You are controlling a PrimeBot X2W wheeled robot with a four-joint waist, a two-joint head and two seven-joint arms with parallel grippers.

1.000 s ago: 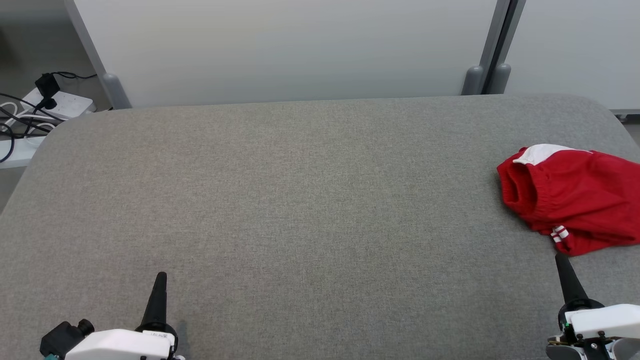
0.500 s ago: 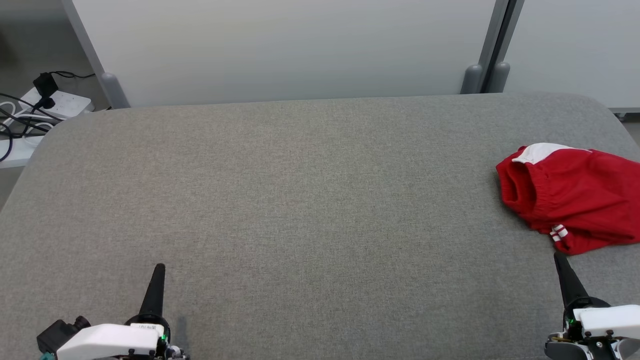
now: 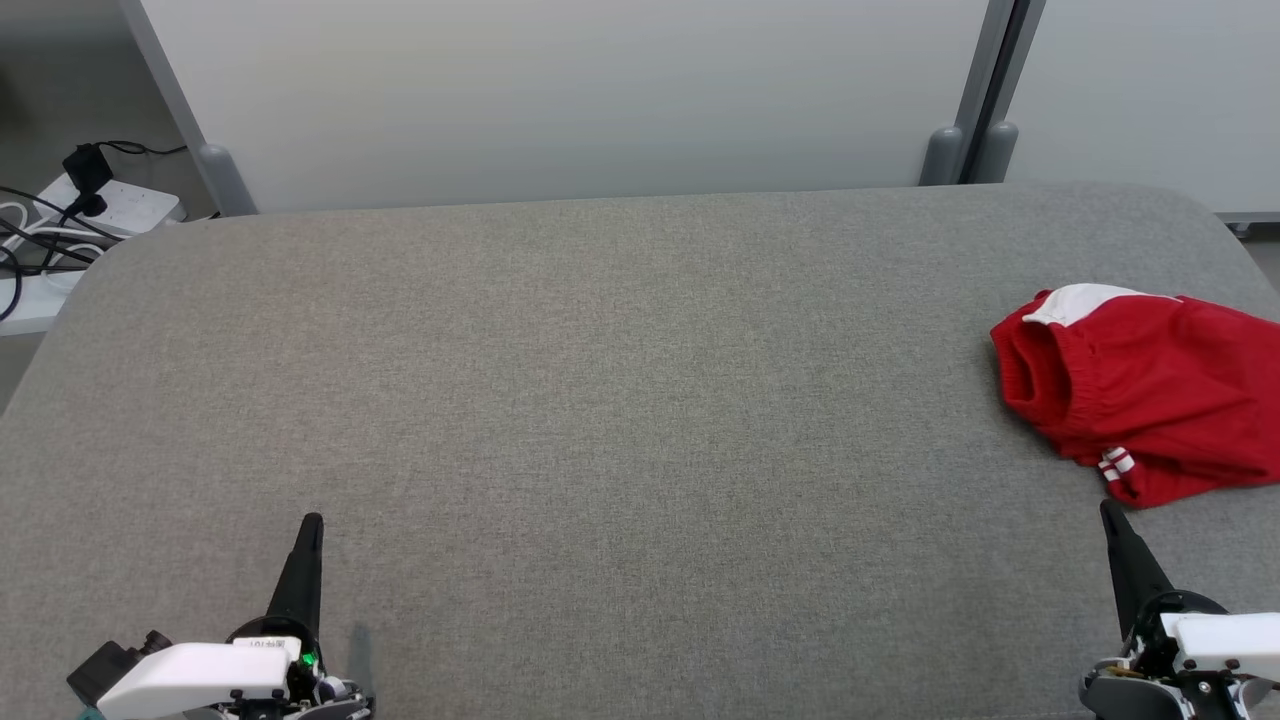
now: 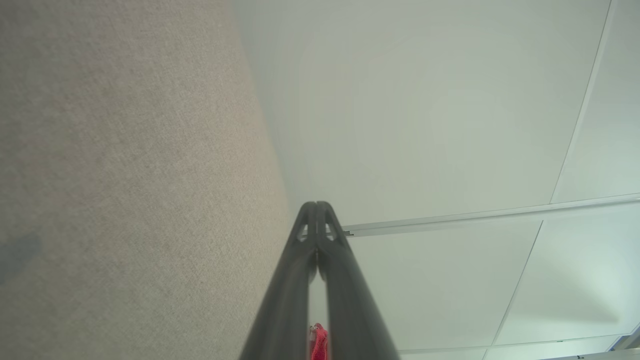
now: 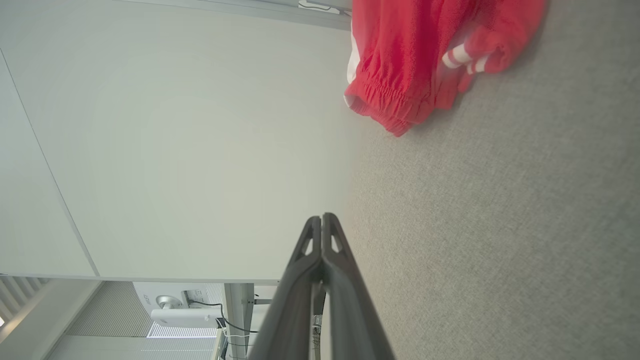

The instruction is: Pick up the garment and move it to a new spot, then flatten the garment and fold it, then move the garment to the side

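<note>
A grey fabric-covered table [image 3: 600, 400] with rounded far corners took up the workspace, backed along its far edge by pale partition panels [image 3: 560, 100]. Off the far left corner a white power strip [image 3: 125, 208] sat among dark cables [image 3: 30, 250].

The garment [image 3: 1150, 400] lay bunched on the right side of the table, running past the right border of the head view. It was red, with an elastic waistband whose opening faced left, a white patch at its far edge and small white stripes at its near edge.

The left gripper [image 3: 312, 522] was at the near left. The left arm's white wrist housing [image 3: 190, 675] sat low at the near edge. The two dark fingers were pressed together into one spike aimed at the far side and leaning slightly right, with nothing between them.

The right gripper [image 3: 1106, 508] took a mirrored pose at the near right above the right arm's white wrist housing [image 3: 1225, 635]. Its fingers were likewise closed tight and empty, leaning slightly left. Its tip came close to the garment's striped edge, but the right wrist view showed bare table between tip and cloth.
</note>
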